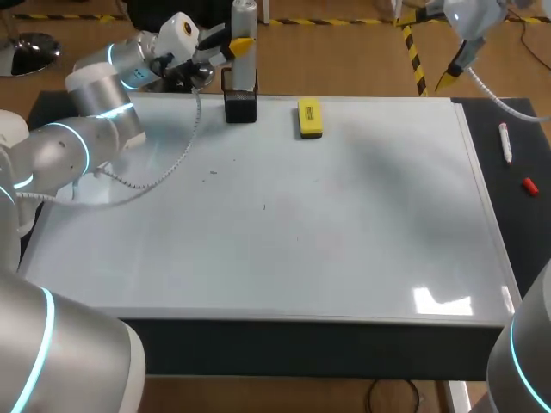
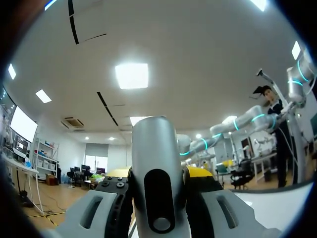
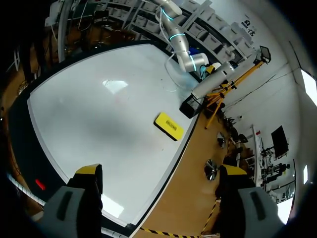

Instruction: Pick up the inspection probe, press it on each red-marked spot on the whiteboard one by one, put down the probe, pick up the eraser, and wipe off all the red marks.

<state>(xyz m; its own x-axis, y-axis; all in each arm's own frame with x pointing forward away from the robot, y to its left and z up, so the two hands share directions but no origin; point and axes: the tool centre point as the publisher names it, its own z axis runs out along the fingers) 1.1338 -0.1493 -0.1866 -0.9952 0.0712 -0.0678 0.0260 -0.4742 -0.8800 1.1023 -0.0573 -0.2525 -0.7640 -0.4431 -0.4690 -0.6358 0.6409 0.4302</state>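
Observation:
The silver inspection probe (image 1: 244, 26) stands upright over a black holder (image 1: 240, 101) at the whiteboard's (image 1: 344, 224) far edge, its lower end in the holder's top. My left gripper (image 1: 240, 48) is shut on the probe; in the left wrist view the probe (image 2: 153, 163) fills the gap of my left gripper (image 2: 156, 198). A yellow eraser (image 1: 309, 118) lies on the board just right of the holder, and the right wrist view also shows this eraser (image 3: 169, 126). My right gripper (image 1: 449, 79) hangs open and empty above the far right corner, seen wide apart as gripper (image 3: 161, 171). I see no red marks, only faint dark specks.
On the black table strip right of the board lie a white marker (image 1: 505, 142) and a small red cap (image 1: 529, 186). A white cable loops from my left arm over the board's left part (image 1: 164, 176).

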